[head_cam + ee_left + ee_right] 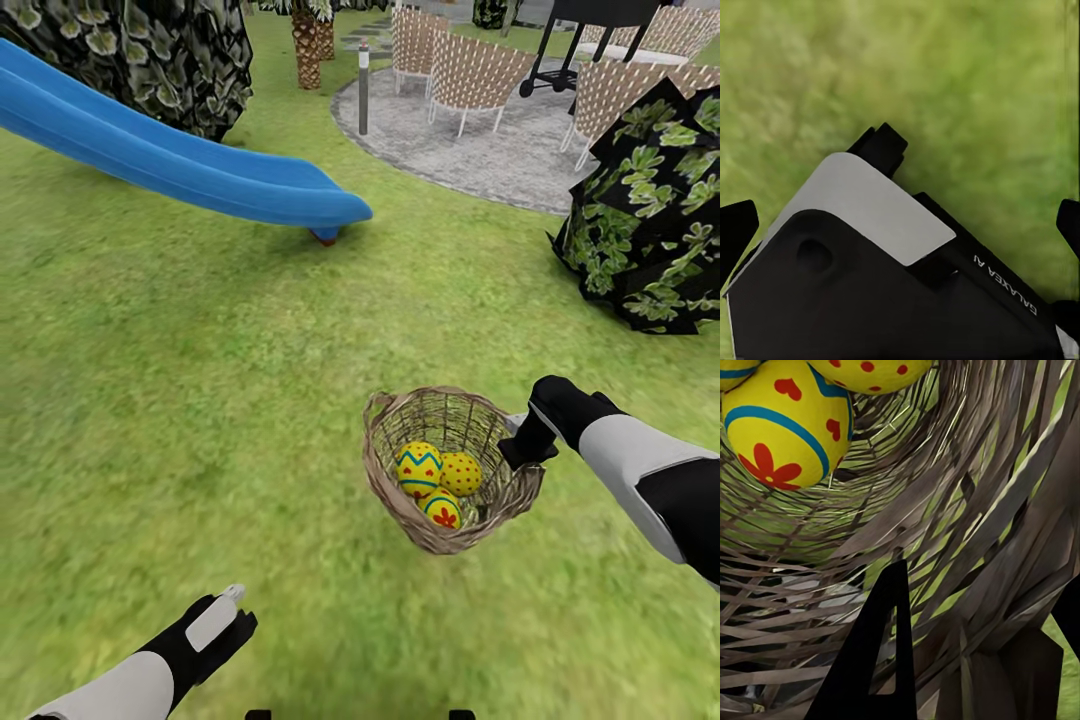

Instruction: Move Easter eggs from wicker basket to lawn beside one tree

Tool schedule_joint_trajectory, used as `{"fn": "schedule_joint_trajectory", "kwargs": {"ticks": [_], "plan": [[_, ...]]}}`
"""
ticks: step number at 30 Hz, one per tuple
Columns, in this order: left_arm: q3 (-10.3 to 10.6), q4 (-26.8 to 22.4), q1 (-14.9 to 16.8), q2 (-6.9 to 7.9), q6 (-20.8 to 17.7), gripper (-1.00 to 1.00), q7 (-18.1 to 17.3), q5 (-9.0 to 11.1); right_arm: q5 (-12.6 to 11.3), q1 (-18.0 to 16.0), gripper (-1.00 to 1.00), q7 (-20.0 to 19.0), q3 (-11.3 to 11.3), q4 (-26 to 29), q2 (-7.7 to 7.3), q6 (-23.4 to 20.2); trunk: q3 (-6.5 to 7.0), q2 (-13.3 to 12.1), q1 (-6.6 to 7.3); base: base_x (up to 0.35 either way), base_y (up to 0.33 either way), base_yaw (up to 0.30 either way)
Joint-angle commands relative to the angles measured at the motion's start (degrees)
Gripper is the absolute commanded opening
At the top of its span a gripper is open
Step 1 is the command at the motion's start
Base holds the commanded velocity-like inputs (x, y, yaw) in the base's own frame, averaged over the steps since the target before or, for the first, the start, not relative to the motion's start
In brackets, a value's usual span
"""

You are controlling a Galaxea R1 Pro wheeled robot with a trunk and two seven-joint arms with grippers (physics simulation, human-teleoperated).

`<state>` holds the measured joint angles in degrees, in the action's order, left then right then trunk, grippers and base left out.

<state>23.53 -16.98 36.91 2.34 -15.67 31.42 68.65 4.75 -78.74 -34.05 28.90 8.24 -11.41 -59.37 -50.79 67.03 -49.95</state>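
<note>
Right claw (522, 447) grips the wicker basket (452, 470) rim, three eggs (440, 478) inside the basket.

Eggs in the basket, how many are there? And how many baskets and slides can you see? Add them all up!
Easter eggs: 3, one, another, the last, all inside the basket
Wicker basket: 1
Blue slide: 1
Total: 5
</note>
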Motion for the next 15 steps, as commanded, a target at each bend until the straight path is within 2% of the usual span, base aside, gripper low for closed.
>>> {"fn": "schedule_joint_trajectory", "kwargs": {"ticks": [1, 3, 6, 9, 12, 13, 15], "plan": [[0.4, -0.2, 0.0, 0.28, -0.5, 1.00, -2.8, 0.3, 0.1, 0.0, -1.00, -0.5, -0.2, 0.1, 0.00, -0.2, 0.15, -0.4, 0.22, 0.000, 0.000, 0.000], [0.4, -0.1, 0.0, 0.72, -1.1, 1.00, -9.5, 0.3, 0.1, 0.0, -1.00, -0.5, -0.2, 0.1, -0.02, -0.2, 0.51, -1.2, 0.66, 0.000, 0.000, 0.000], [1.2, -0.1, 0.0, 0.80, -3.5, 1.00, -13.8, 0.0, 0.1, 0.0, -1.00, -0.5, -0.2, 0.1, -0.02, -0.2, 1.05, -2.4, 1.32, 0.000, 0.000, 0.000], [3.6, -0.1, 0.0, 1.02, -5.5, 1.00, -23.7, -0.2, 0.1, 0.0, -1.00, -0.5, -0.2, 0.1, -0.02, -0.2, 1.59, -3.6, 1.98, 0.000, 0.000, 0.000], [6.1, -0.1, 0.0, 1.35, -9.1, 1.00, -32.4, -0.4, 0.1, 0.0, -1.00, -0.5, -0.2, 0.1, -0.02, -0.2, 2.12, -4.8, 2.64, 0.000, 0.000, 0.000], [7.2, -0.1, 0.0, 1.89, -9.9, 1.00, -37.6, -0.5, 0.1, 0.0, -1.00, -0.5, -0.2, 0.1, -0.02, -0.2, 2.30, -5.2, 2.86, 0.000, 0.000, 0.000], [10.0, -0.1, 0.0, 3.03, -10.4, 1.00, -45.5, -0.5, 0.1, 0.0, -1.00, -0.5, -0.2, 0.1, -0.02, -0.2, 2.66, -6.0, 3.30, 0.000, 0.000, 0.000]]}}
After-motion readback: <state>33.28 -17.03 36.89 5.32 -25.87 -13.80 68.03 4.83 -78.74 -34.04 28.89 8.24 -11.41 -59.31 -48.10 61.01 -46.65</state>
